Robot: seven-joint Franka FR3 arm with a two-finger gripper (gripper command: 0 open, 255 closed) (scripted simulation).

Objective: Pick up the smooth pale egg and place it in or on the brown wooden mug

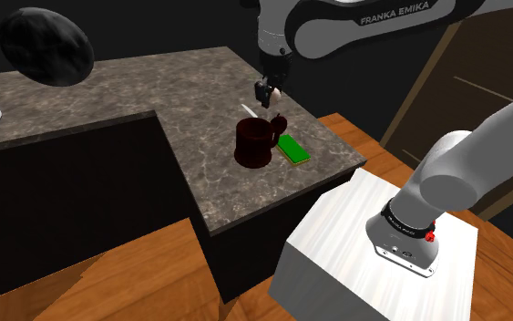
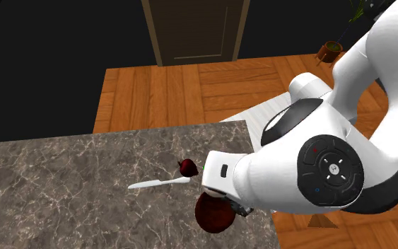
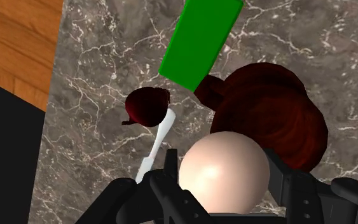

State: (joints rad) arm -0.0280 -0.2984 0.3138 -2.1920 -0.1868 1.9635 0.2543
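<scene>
The egg (image 3: 225,173), smooth and pale, sits in the claw (image 3: 226,167), whose two black fingers (image 3: 170,170) press on it from either side, parted only as far as the egg is wide. In the shoulder view the egg (image 1: 276,92) shows as a pale spot at the tip of the claw (image 1: 267,91), held in the air above the tabletop (image 1: 154,91) and higher than the mug (image 1: 256,143), a little beyond it.

In the wrist view the mug (image 3: 269,118), a dark reddish brown, stands upright just past the egg and is partly covered by it; its handle points toward a green block (image 3: 199,41) lying flat on the tabletop (image 3: 101,83). On the other side of the egg lie a white knife (image 3: 156,143) and a small dark red fruit (image 3: 147,108), the knife's end touching the fruit.

In the shoulder view the block (image 1: 292,150) lies just beside the mug, near the tabletop's edge, with the knife (image 1: 250,110) and the fruit (image 1: 280,121) behind the mug. In the second exterior view the arm covers part of the mug (image 2: 211,213), and the knife (image 2: 158,184) and fruit (image 2: 188,168) lie beside it on the grey marbled tabletop (image 2: 63,184).

A wooden floor (image 1: 136,274) lies around the tabletop, the white stand (image 1: 354,228) sits close to its corner, and a dark door (image 2: 196,32) shows past the floor (image 2: 169,85)
</scene>
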